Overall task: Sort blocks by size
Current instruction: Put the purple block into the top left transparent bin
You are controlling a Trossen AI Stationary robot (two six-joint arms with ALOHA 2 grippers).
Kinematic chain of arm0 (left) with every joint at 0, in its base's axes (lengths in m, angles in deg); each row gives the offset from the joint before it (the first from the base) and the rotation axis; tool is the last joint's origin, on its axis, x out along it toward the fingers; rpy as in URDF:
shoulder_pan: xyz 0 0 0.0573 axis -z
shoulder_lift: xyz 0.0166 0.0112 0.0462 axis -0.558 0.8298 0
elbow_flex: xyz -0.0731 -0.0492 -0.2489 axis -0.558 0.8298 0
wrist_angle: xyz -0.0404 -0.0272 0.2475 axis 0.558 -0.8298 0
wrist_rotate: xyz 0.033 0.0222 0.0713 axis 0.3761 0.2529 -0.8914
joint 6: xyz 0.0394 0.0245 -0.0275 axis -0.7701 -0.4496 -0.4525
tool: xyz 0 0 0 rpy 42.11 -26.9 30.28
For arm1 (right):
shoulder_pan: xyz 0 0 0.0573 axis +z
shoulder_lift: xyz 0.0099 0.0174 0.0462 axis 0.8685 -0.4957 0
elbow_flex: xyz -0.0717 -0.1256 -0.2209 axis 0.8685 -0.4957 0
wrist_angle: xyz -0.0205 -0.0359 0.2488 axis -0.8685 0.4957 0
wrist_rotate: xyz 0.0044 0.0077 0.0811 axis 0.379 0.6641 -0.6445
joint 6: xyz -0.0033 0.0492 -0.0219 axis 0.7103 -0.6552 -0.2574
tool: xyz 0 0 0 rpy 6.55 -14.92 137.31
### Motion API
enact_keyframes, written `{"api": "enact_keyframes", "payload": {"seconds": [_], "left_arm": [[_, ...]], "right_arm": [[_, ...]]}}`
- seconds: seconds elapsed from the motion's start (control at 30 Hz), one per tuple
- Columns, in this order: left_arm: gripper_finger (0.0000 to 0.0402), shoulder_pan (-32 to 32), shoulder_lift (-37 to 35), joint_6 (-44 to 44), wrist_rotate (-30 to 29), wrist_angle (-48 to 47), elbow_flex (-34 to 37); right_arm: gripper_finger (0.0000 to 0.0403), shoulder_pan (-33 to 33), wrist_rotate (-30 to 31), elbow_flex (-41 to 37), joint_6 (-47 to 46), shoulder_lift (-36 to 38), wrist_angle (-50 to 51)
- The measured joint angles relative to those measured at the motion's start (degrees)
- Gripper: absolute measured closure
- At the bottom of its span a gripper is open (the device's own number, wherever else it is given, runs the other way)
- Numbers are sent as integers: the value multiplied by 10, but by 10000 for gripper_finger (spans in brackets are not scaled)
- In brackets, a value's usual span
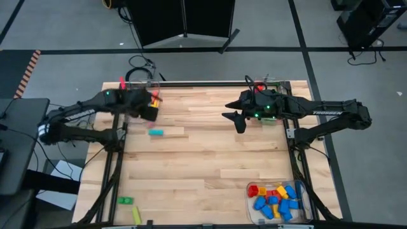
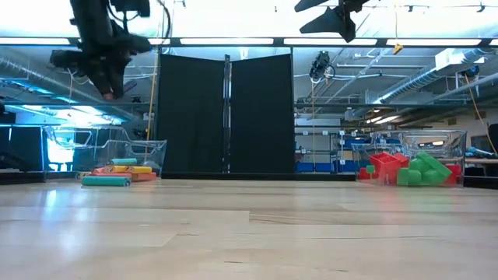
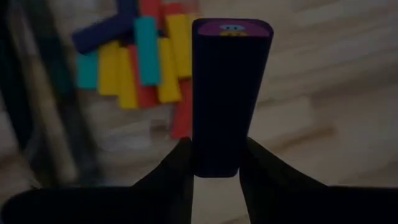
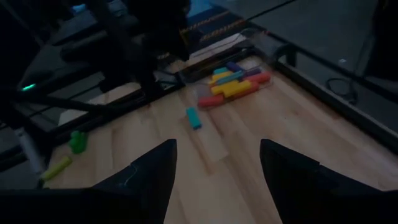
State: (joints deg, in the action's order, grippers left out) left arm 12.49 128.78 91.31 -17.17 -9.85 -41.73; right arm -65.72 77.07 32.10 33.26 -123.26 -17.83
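While the left tool [image 3: 214,163] is pinching a long purple bar [image 3: 229,93] by its lower end, the bar is standing upright between the two dark fingers [image 3: 177,168], which are pressing on its flat side faces. Judging by its look, the bar is light, rigid moulded plastic with smooth, slightly slick sides, so a squeeze across two flat faces near the middle would be steadier than this end grip, which is leaving the long free part able to pivot. Beyond the bar, the left wrist view is showing the pile of long bars [image 3: 140,59] in yellow, teal, red and blue lying at the far left of the bench [image 1: 210,152], inside what is probably a clear bin, though its walls are hard to make out there. Only that view is revealing the held bar; from above, the left tool [image 1: 147,105] is reading as a dark blur near the far left corner. The high view is showing a lone teal block [image 1: 156,132] on the open bench, green and yellow pieces [image 1: 129,205] at the near left, and a bin of small blocks [image 1: 276,198] at the near right. The right tool [image 4: 217,177] is waiting empty with fingers spread, raised above the far right of the bench.
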Motion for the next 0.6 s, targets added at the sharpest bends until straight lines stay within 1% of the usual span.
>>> {"api": "enact_keyframes", "payload": {"seconds": [0.17,0.27,0.4,0.6], "left_arm": [[301,-138,44,-140,31,4,0],[301,-199,87,-218,56,22,0],[301,-254,151,-299,87,48,0],[301,-311,240,-357,94,67,0]], "right_arm": [[164,0,41,0,0,0,-10],[163,0,58,0,0,0,-22],[161,0,61,0,0,0,-30],[164,0,63,0,0,0,-30]]}}
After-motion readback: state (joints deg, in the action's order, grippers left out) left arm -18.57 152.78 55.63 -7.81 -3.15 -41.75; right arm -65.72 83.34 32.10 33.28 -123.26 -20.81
